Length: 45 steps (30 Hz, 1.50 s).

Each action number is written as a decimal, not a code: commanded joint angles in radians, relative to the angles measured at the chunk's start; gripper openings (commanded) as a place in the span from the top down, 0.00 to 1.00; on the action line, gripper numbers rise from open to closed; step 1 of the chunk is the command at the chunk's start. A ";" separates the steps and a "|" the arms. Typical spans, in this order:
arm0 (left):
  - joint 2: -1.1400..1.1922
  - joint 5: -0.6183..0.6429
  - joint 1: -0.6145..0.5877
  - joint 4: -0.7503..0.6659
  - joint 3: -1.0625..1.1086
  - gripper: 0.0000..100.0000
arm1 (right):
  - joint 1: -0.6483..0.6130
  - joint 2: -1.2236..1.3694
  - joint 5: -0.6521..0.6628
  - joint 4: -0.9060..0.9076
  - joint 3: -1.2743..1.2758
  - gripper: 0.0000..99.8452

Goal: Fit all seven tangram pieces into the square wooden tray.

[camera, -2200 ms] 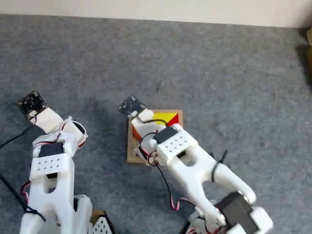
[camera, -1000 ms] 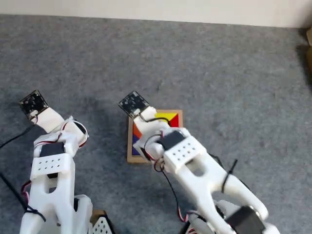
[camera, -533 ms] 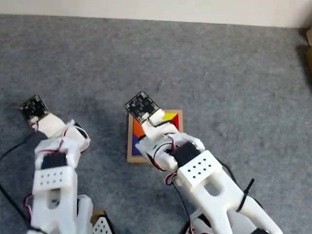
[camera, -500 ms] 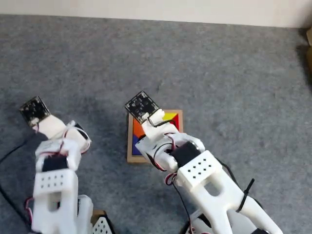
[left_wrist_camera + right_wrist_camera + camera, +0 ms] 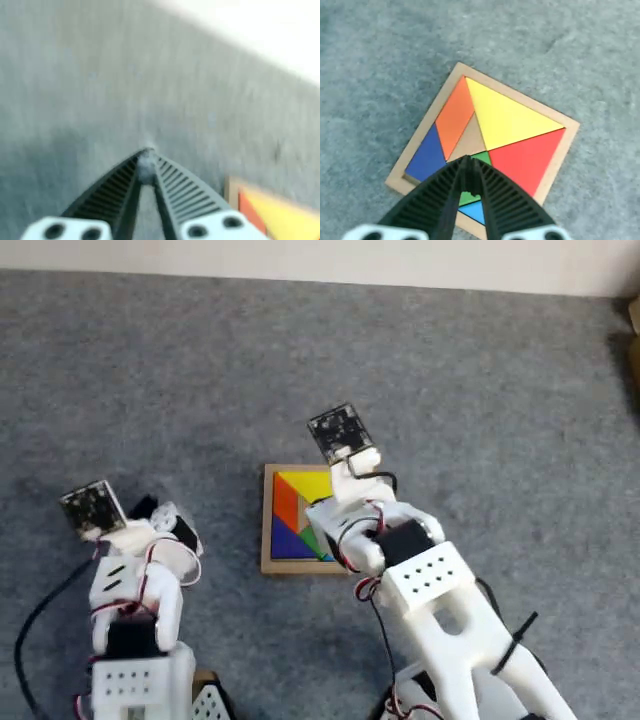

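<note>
You're lifting your right gripper (image 5: 469, 167) off the tray (image 5: 266, 525), pincer together and empty. Left gripper (image 5: 146, 162) is retreating too, also together. Tray's sitting mid-table with all seven pieces (image 5: 505, 117) looking seated, so likely finished.

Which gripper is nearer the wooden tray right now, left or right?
Right. The right gripper hangs directly above the wooden tray, near its middle. The left gripper is over the carpet, off to the tray's side and apart from it.
</note>
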 commanded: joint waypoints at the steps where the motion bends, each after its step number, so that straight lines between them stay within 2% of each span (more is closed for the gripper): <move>1: -0.079 -0.014 0.025 0.080 0.016 1.00 | 0.027 -0.111 -0.009 -0.015 -0.008 0.99; 9: -0.071 -0.015 0.050 0.087 0.016 1.00 | 0.047 -0.367 -0.008 0.042 0.061 0.99; 24: -0.068 -0.015 0.059 0.115 0.016 1.00 | 0.048 -0.814 -0.009 0.050 0.397 0.99; 33: -0.068 -0.017 0.088 0.133 0.016 1.00 | 0.188 -1.158 -0.009 0.050 0.631 0.99; 45: -0.068 -0.017 0.088 0.133 0.016 1.00 | 0.245 -1.168 -0.009 0.110 0.745 0.99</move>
